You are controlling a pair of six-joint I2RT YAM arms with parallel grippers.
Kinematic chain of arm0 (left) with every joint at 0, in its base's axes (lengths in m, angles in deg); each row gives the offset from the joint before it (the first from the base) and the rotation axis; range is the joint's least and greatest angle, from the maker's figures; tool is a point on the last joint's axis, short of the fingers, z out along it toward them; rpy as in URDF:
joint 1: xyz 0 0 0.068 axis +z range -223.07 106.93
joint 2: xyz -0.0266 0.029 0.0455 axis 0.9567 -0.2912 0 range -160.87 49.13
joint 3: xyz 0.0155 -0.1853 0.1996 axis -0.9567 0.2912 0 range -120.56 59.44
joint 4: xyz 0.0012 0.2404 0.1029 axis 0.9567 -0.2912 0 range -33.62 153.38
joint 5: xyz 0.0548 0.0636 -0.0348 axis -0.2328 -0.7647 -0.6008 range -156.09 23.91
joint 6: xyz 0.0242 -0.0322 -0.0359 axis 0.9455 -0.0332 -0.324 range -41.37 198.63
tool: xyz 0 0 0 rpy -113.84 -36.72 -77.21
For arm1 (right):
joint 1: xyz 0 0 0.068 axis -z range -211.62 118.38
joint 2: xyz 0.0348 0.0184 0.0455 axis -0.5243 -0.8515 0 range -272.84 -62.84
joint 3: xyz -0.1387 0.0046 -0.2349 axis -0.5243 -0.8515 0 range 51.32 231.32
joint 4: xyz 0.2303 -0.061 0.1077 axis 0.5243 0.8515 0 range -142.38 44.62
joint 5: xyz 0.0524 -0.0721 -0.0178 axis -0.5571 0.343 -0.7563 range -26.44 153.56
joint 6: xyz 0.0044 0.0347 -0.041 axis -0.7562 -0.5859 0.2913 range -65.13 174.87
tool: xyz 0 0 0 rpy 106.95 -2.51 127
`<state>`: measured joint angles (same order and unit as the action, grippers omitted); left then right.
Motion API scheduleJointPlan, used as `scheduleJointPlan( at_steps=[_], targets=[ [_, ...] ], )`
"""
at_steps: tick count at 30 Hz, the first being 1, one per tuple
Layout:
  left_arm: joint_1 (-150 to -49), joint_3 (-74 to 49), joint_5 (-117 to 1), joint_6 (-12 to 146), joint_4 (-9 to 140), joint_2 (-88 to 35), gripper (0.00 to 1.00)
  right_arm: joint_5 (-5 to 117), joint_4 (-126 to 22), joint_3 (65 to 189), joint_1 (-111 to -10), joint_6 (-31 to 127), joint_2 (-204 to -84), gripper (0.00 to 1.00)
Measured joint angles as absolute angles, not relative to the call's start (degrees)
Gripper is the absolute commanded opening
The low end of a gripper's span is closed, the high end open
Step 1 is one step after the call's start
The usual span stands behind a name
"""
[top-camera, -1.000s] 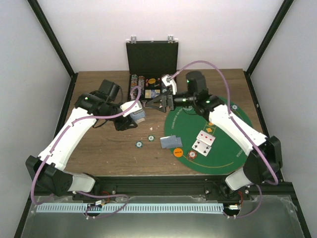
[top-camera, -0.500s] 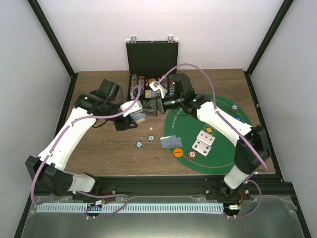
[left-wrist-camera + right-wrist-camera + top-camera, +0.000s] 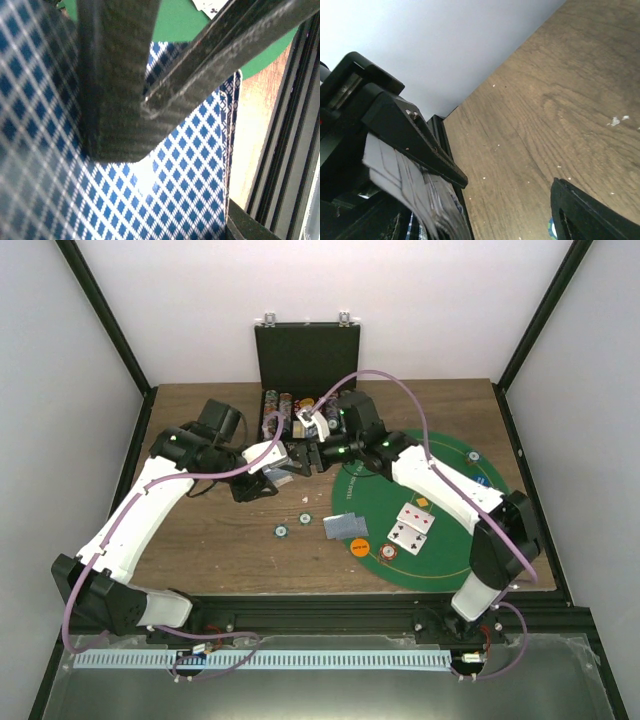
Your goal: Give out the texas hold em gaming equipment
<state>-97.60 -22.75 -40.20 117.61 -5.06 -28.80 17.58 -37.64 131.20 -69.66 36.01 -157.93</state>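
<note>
My left gripper (image 3: 276, 466) is shut on a deck of blue diamond-backed playing cards (image 3: 284, 475) just in front of the case. The deck's back (image 3: 190, 165) fills the left wrist view, with two black carbon fingers (image 3: 115, 75) lying across it. My right gripper (image 3: 303, 455) has come up against the deck from the right. In the right wrist view its jaws (image 3: 510, 182) stand open. One finger (image 3: 415, 145) lies along the fanned card edges (image 3: 420, 195). The other finger (image 3: 585, 215) hangs apart over bare wood.
The open black case (image 3: 307, 355) with chip rows (image 3: 290, 405) stands at the back. The green felt mat (image 3: 450, 550) carries face-up cards (image 3: 413, 523), a red chip (image 3: 389, 555) and a blue disc (image 3: 472, 455). A face-down card pile (image 3: 346, 526), an orange disc (image 3: 359, 548) and two teal chips (image 3: 282, 531) lie nearby.
The right arm has swung left from the mat's edge to the deck, and its jaws have narrowed somewhat. The left arm has held still with the deck.
</note>
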Motion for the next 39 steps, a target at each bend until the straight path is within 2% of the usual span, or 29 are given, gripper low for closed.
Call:
scheduleJointPlan(
  at_steps=[6,12,25,28,36,39],
  targets=[
    [-97.56,-22.73,-40.53,117.61,-4.39,-28.80,0.37,21.52,-35.89,131.11,-69.57,36.76,-155.09,0.59],
    [-97.56,-22.64,-41.09,117.59,-4.04,-28.80,0.37,21.34,-34.07,131.20,-69.36,37.41,-154.50,0.36],
    [-97.56,-22.19,-42.05,117.37,-3.07,-28.80,0.37,22.81,-28.28,134.11,-69.31,38.94,-153.25,0.09],
    [-97.56,-22.19,-42.08,117.35,-2.94,-28.80,0.37,23.16,-27.38,134.46,-69.31,39.23,-152.99,0.08],
    [-97.56,-22.14,-42.08,117.35,-2.83,-28.80,0.37,21.01,-27.30,134.54,-69.31,38.90,-153.01,0.24],
    [-97.56,-22.12,-42.08,117.30,-2.79,-28.80,0.37,20.21,-28.06,134.67,-69.31,38.55,-153.38,0.23]
  ],
)
